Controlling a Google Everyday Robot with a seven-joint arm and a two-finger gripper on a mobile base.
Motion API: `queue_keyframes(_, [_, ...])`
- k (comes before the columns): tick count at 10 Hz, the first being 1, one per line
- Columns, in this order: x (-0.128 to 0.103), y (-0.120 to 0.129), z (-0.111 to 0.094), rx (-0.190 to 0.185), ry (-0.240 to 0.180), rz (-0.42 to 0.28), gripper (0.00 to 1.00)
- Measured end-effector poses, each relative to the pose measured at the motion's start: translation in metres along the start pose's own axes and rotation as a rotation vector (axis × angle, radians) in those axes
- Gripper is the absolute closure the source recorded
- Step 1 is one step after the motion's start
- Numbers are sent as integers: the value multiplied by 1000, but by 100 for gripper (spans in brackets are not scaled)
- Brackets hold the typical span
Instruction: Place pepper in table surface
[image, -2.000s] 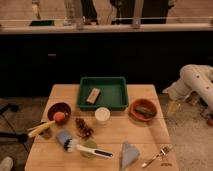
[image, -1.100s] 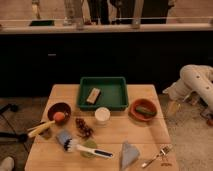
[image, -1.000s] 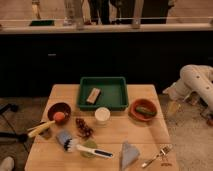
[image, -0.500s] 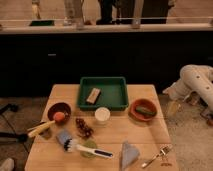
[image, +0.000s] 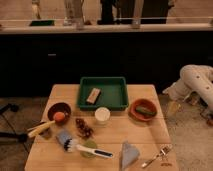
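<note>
**Pepper (image: 145, 110), lying in the reddish bowl (image: 133, 106) at the right side of the table surface (image: 150, 136); not yet lifted.**

Small, dark green and slightly curved, it lies roughly left to right across the bowl's floor, just right of the green tray (image: 114, 95). Judged light and fairly firm, with a smooth skin that may slip. Best taken across its middle, fingers closing over the narrow width, with modest pressure so it neither bruises nor squirts out. The bowl's wall crowds both ends, so coming down from above looks safest. The gripper (image: 173, 106) hangs off the table's right edge, near the bowl but apart from it, fingers spread and nothing held. The wood on the near side of the bowl looks a fit place to set it down.
</note>
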Motion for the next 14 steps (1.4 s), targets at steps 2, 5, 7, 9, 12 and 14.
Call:
queue_keyframes(2, [0,0,0,0,0,0,20])
queue_keyframes(5, [0,0,0,0,0,0,20])
queue_keyframes(7, [0,0,0,0,0,0,20])
queue_keyframes(9, [0,0,0,0,0,0,20])
queue_keyframes(12, [0,0,0,0,0,0,20])
queue_keyframes(14, [1,2,1,10,-8,13,20])
